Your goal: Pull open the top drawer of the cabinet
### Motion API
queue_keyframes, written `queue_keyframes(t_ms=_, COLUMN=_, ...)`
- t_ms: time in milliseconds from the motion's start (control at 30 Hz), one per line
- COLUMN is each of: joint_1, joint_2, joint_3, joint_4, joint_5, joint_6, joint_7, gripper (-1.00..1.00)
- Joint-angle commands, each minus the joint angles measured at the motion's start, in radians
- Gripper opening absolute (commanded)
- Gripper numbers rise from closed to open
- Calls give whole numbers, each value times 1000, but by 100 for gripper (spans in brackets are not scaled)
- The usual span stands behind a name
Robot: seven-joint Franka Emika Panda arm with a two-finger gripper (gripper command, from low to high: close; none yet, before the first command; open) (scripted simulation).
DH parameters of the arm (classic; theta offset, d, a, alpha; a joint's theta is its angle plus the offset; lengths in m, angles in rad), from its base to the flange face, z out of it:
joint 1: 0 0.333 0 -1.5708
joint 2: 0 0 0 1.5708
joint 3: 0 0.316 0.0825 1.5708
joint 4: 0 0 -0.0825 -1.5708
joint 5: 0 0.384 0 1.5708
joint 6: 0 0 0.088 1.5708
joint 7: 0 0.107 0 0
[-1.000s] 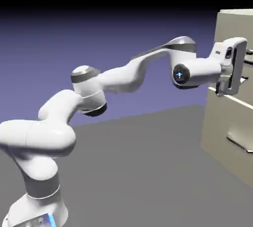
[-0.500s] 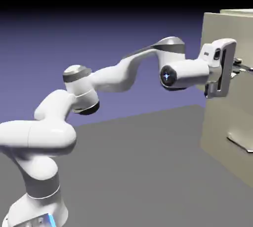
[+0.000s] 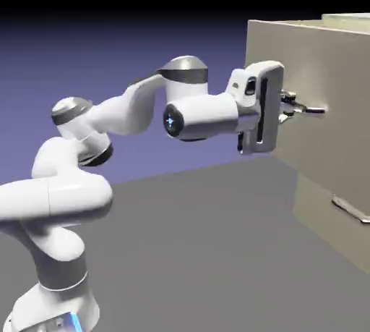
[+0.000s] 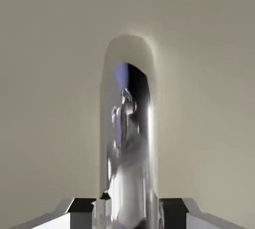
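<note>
Top drawer [image 3: 314, 70], drawn well out from cabinet [image 3: 347, 16]; handle [image 4: 129, 173] clamped between fingertips of gripper [image 3: 287, 108]; pulling step apparently in hand; further straight backward pull called for

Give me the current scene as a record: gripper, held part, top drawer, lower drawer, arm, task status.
gripper: closed on the top drawer's handle, a finger tip on each side of it
held part: shiny grey metal bar
top drawer: pulled out, its flat beige front standing well forward of the lower one
lower drawer: bar handle untouched, front partly hidden
arm: white, reaching from the base to the drawer front
task status: top drawer open; whether fully, cannot tell
</note>
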Motion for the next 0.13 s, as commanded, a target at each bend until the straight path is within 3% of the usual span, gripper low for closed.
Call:
queue_keyframes(t_ms=0, joint_1=2, joint_2=-1, joint_3=-2, joint_4=-4, joint_5=1, joint_6=-1, joint_7=-1, gripper=-100)
queue_keyframes(t_ms=33, joint_1=2, joint_2=-1, joint_3=-2, joint_4=-4, joint_5=1, joint_6=-1, joint_7=-1, gripper=100)
queue_keyframes(t_ms=100, joint_1=23, joint_2=-14, joint_3=-26, joint_4=-40, joint_5=-23, joint_6=-15, joint_7=0, gripper=100)
